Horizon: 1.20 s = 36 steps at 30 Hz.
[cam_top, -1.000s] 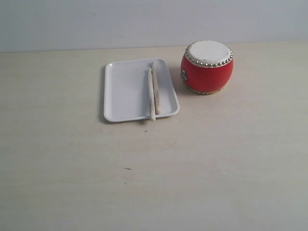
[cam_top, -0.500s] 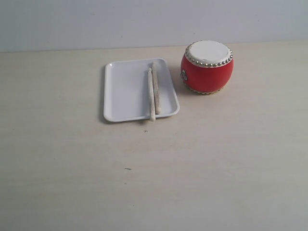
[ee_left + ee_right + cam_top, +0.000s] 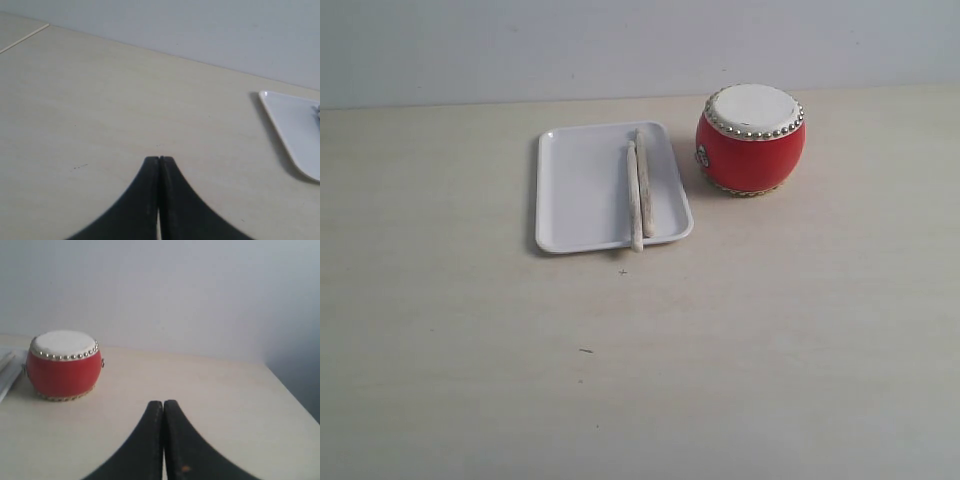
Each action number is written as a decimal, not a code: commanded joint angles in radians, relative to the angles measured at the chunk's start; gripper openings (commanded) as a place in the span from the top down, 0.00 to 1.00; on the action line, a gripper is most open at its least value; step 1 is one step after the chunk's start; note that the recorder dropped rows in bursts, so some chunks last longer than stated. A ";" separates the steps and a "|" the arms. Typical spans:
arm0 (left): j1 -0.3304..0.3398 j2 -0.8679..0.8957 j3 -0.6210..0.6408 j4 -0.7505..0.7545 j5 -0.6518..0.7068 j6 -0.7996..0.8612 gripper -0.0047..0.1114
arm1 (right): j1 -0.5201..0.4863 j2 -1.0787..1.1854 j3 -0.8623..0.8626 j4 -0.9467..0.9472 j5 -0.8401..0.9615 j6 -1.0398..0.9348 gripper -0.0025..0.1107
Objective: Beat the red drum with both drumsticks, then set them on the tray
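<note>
The red drum (image 3: 751,139) stands upright at the back right of the table, white skin up; the right wrist view shows the drum (image 3: 63,365) too. Left of it lies the white tray (image 3: 580,190), and one corner of the tray (image 3: 295,130) appears in the left wrist view. Both drumsticks (image 3: 639,190) rest side by side along the tray's right part, one end poking over the near rim. My left gripper (image 3: 159,159) is shut and empty over bare table, away from the tray. My right gripper (image 3: 163,402) is shut and empty, some way short of the drum. Neither arm shows in the exterior view.
The pale wooden table (image 3: 620,380) meets a grey wall at the back. In the right wrist view the table's edge (image 3: 290,390) runs well to the right of the gripper.
</note>
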 commanded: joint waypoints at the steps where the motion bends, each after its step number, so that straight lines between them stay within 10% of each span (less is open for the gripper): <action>1: 0.003 -0.007 0.002 0.000 -0.003 0.003 0.96 | -0.005 -0.065 0.122 0.016 -0.008 -0.004 0.98; 36: 0.003 -0.007 0.002 0.007 -0.003 0.003 0.96 | -0.005 -0.102 0.138 0.044 0.003 -0.004 0.98</action>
